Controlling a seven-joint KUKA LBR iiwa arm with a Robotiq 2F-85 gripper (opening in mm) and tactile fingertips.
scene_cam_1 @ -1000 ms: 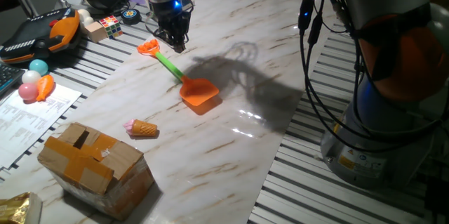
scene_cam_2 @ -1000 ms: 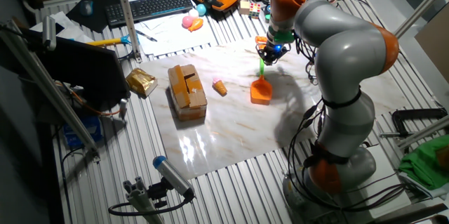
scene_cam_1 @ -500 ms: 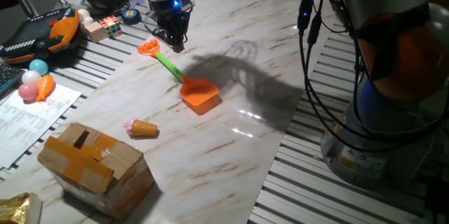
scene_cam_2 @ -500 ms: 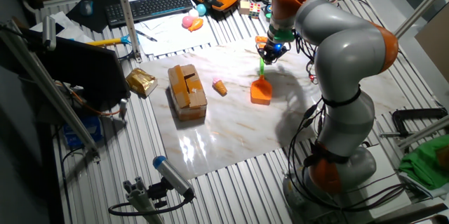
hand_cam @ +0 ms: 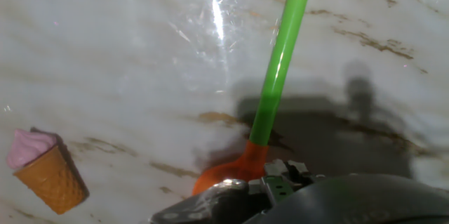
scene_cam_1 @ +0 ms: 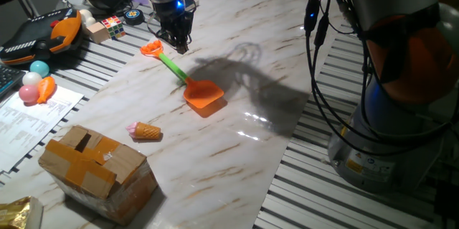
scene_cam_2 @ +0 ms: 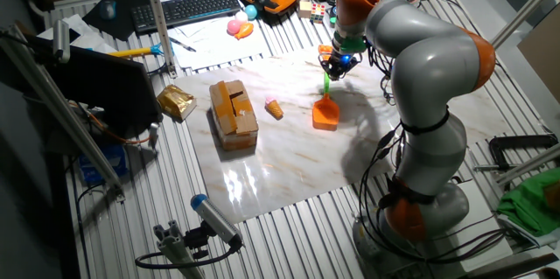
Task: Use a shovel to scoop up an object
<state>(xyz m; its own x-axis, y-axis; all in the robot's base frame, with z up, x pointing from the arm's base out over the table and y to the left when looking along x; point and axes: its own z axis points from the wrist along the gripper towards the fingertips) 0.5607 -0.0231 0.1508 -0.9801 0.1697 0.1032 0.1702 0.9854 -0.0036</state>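
The gripper (scene_cam_1: 179, 44) hangs just above the orange-and-green plastic toy shovel (scene_cam_1: 182, 75), over its scoop end; the shaft runs away toward the loop-shaped handle end; the jaws are closed

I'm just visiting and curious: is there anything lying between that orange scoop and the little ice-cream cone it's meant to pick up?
Nothing visible: only bare marble lies between the shovel and the ice-cream cone. The cardboard box sits beyond the cone.

The KUKA arm (scene_cam_2: 420, 95) arches from its base across the table, its grey-and-orange links folded over and the wrist turned straight down. The gripper (scene_cam_1: 178, 42) hangs low, its dark fingers (scene_cam_1: 174, 38) pointing downward; they are closed.
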